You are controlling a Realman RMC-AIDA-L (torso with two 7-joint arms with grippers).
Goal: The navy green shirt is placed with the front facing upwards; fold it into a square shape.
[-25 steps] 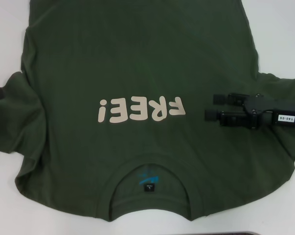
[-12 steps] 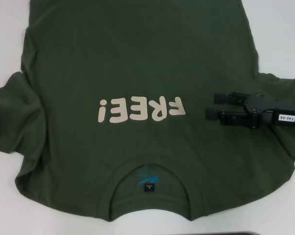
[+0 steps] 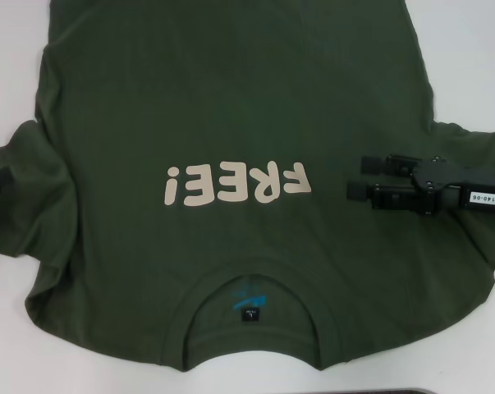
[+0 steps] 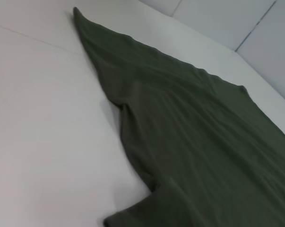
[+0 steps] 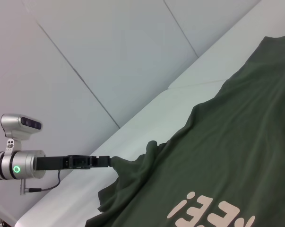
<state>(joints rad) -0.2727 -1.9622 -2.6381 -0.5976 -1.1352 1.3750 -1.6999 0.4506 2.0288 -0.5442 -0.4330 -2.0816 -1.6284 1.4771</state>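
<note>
- The right claw (image 3: 358, 177) hangs just over the navy green shirt (image 3: 231, 107), on the robot's right side beside the end of the "FREE!" lettering (image 3: 237, 182). Its two fingers lie level, pointing toward the print, with a clear gap between them and no cloth in that gap.
- The left claw (image 5: 104, 161) is at the opposite edge, at the bunched left sleeve (image 3: 21, 193). The right wrist view shows its tip right at the fabric, where the cloth rises to a small peak; whether it is pinching the sleeve I cannot tell.
- The shirt lies front up on the white worktop (image 3: 477, 57), spread flat. The collar (image 3: 251, 316) is nearest the robot and the body runs away from it, so the long axis goes near to far.
- Judging from this, the coming fold turns on the sleeves: the right one lies outward of its own claw, and the left sleeve is the one already within reach.
</note>
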